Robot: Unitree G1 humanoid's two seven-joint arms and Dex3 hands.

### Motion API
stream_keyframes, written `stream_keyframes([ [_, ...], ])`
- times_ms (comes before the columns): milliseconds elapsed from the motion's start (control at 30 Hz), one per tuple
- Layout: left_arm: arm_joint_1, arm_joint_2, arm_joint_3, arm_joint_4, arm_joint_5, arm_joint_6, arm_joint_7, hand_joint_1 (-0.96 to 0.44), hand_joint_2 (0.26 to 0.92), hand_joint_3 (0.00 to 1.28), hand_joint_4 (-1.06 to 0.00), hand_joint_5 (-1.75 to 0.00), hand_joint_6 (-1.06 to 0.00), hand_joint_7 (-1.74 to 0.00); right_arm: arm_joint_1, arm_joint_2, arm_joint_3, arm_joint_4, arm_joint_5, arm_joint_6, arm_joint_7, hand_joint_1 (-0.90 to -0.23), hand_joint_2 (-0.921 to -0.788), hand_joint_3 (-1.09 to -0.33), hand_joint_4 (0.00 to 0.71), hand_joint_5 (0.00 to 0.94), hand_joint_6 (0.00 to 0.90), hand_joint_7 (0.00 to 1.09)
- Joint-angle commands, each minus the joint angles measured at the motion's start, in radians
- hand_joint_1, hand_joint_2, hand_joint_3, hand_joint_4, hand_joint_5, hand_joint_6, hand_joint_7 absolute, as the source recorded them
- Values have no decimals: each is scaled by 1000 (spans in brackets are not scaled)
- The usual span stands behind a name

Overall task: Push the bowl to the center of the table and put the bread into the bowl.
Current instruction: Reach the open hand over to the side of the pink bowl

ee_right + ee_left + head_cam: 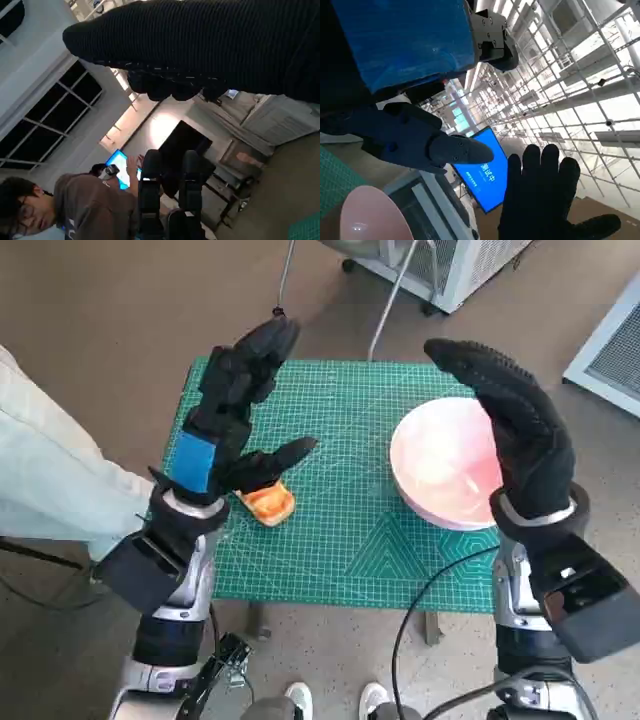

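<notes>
In the head view both hands are raised above the green cutting mat [340, 500] and hold nothing. The left hand [232, 430], in the left half of the frame, has its fingers spread wide, thumb pointing toward the middle. The right hand [510, 425], gloved, stands flat and open at the right, over the far edge of the pink bowl [440, 465]. That bowl sits right of centre on the mat. The orange-brown bread [268, 505] lies on the mat at centre left, just below the left thumb, well apart from the bowl. A person's pale trouser leg [45, 465] shows at the left edge
</notes>
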Motion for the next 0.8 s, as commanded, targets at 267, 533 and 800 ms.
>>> stream_keyframes([
  [267, 6, -4, -5, -13, -5, 9, -3, -364, 921, 224, -288, 0, -49, -599, 26, 0, 1, 7, 7, 8, 6, -624, -921, -794, 156, 47, -1, 535],
  [533, 5, -2, -2, -14, -11, 11, -6, -364, 921, 224, -288, 0, -49, -599, 28, 0, 2, 6, 6, 8, 5, -620, -921, -793, 157, 46, -1, 537],
  [800, 5, -2, -1, -8, -16, 8, -10, -358, 921, 226, -288, 0, -48, -600, 26, -5, -4, 15, 11, 5, 8, -620, -921, -791, 158, 45, -1, 539],
])
